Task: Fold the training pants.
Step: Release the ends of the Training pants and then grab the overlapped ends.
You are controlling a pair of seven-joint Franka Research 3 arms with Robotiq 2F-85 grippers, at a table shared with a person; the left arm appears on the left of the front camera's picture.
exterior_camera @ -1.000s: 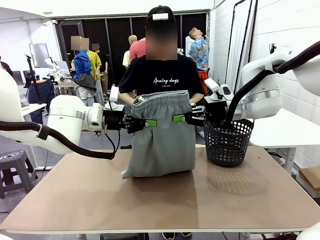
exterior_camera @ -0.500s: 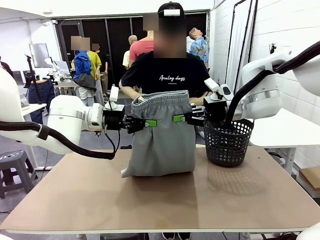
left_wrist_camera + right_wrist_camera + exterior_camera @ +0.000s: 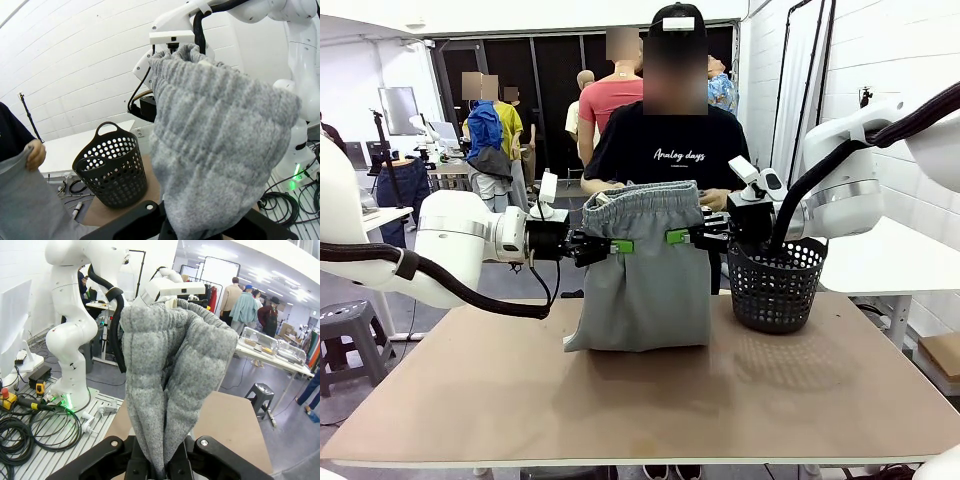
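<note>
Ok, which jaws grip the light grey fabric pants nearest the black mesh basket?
The right jaws, close beside the basket; the left grip the far side.

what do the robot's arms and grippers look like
The left arm and right arm are glossy white with rounded, tube-like casings. A thick black ribbed hose runs along each, and a small white box sits at each wrist. The left gripper and right gripper are black and two-fingered, with bright green pads.
</note>
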